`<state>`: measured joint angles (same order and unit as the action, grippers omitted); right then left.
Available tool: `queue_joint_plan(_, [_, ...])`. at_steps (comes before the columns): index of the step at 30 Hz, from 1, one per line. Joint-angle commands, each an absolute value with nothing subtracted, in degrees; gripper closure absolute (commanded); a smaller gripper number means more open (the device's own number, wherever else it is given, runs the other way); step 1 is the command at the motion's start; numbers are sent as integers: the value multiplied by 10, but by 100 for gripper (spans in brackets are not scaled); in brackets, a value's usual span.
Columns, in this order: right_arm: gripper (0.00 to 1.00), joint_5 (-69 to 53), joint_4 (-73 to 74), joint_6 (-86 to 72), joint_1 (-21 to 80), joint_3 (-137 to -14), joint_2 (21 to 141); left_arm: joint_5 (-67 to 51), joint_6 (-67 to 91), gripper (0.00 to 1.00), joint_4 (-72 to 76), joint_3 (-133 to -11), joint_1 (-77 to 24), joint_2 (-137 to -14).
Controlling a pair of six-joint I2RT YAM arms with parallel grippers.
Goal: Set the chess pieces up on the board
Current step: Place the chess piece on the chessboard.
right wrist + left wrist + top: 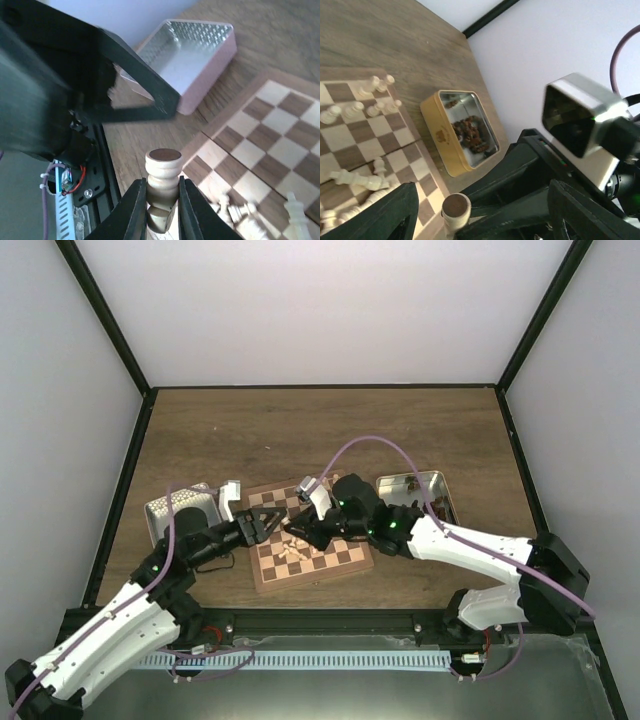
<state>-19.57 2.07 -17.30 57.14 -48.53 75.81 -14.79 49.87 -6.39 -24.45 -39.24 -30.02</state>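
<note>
Cream chess piece (162, 175), brown base up, clamped between right fingers (131, 212); left fingers (377, 217) wide apart

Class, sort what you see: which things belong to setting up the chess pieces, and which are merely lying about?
Job: board, pale chess pieces, the piece gripped in the right tool, gold-sided tin with dark chess pieces.
Lying about: silver tin.
</note>
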Motion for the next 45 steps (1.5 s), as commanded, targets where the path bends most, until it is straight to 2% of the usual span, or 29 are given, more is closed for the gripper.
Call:
queue_joint_plan(1, [90,-227,-43,-120,573,-497,740,-202,555,32,2,-245,-389,-323])
queue_joint_plan(6, [90,-220,-45,-112,573,-505,745,-208,558,47,3,-242,-389,-330])
queue_joint_plan(14, [90,-201,-54,-117,573,-513,744,-204,563,64,-19,-231,-389,-337])
queue_joint_plan(18, [90,-206,-57,-119,573,-515,744,-206,563,79,-10,-231,-389,-336])
queue_joint_plan(21, [86,-209,-60,-146,573,-516,738,-202,565,86,-5,-233,-389,-334])
queue_joint_plan(22, [81,-208,-66,-163,573,-514,732,-199,567,86,-6,-236,-389,-332])
queue_joint_plan(24, [64,-205,-114,-213,573,-492,711,-191,578,86,-1,-242,-389,-327])
queue_joint_plan(26, [53,-190,-181,-279,573,-455,682,-182,594,86,10,-248,-389,-319])
queue_joint_plan(31, [40,-121,-333,-493,573,-372,631,-165,651,86,63,-253,-389,-301])
queue_joint_plan(35, [36,-127,-431,-591,573,-348,643,-150,697,86,96,-259,-389,-301])
queue_joint_plan(40, [36,-176,-442,-630,574,-385,696,-140,739,86,127,-265,-389,-307])
queue_joint_plan(45, [42,-210,-495,-644,575,-387,726,-141,777,85,138,-267,-389,-312])
